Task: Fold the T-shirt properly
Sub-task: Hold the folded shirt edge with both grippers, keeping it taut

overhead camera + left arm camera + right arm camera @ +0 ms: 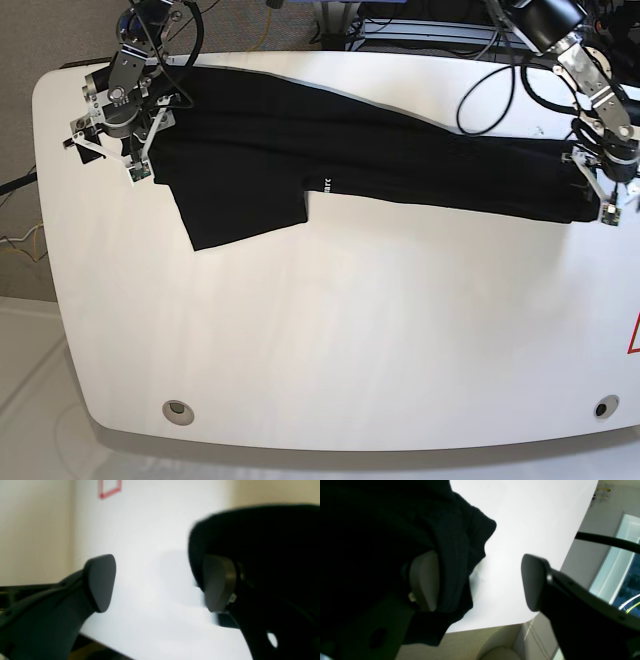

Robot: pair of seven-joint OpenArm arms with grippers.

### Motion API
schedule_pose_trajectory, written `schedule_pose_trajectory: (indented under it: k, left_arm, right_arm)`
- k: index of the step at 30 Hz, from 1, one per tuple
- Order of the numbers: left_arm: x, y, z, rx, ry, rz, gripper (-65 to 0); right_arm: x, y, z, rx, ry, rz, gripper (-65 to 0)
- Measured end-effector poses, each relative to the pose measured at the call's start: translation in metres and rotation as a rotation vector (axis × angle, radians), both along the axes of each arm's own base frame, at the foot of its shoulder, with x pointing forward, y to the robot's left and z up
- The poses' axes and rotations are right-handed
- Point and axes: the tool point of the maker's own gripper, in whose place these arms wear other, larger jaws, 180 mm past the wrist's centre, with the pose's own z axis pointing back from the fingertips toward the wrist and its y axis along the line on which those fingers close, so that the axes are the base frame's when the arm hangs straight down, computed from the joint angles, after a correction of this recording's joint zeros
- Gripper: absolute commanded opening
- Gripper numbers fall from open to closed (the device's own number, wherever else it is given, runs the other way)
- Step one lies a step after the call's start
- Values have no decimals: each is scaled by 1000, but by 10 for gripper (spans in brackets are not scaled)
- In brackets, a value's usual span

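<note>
The left gripper [612, 190] is seen at the right end of the white table [330, 350] in the base view, its arm reaching down from the far right corner with cables trailing behind it. Its jaws are held wide apart; in the left wrist view one finger [100, 582] stands over bare tabletop while the other is set against the dark edge of the T-shirt [255, 545], with no cloth pinched between them. The right gripper [112, 140] is placed at the far left corner of the table, its arm descending from above that corner. Its jaws are likewise spread; in the right wrist view one pad [426, 580] is partly draped by black fabric and the other is seen clear of it above the table. The T-shirt [400, 160] is laid along the far side of the table, folded into a long band whose long axis runs from one gripper to the other, dipping slightly toward the right end. A squarer section [240, 200] is seen jutting toward the near side close to the left end, and tiny white lettering [327, 184] is visible at the band's near edge. A red marking [634, 335] is seen at the table's right edge.
</note>
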Motion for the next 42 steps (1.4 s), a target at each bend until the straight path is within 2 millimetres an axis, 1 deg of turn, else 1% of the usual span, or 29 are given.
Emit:
schedule_pose_trajectory:
  k: [13,20,25,31,38,42]
  left_arm:
    - [6,-34,-19,-77,4,-33,-139]
    - [6,-47,-26,-112,2,-31,-139]
    - [5,-49,-28,-121,4,-29,-139]
    - [5,-48,-27,-117,6,-28,-139]
    - [5,-48,-27,-117,4,-28,-139]
    - [4,-46,-27,-116,4,-24,-139]
  right_arm:
    - [1,1,0,-1,1,5,-174]
    - [0,1,0,-1,2,5,-174]
    - [0,1,0,-3,2,4,-174]
    - [0,2,-1,0,9,19,-174]
    - [9,1,4,-3,-13,16,-174]
    - [8,1,4,-2,-11,16,-174]
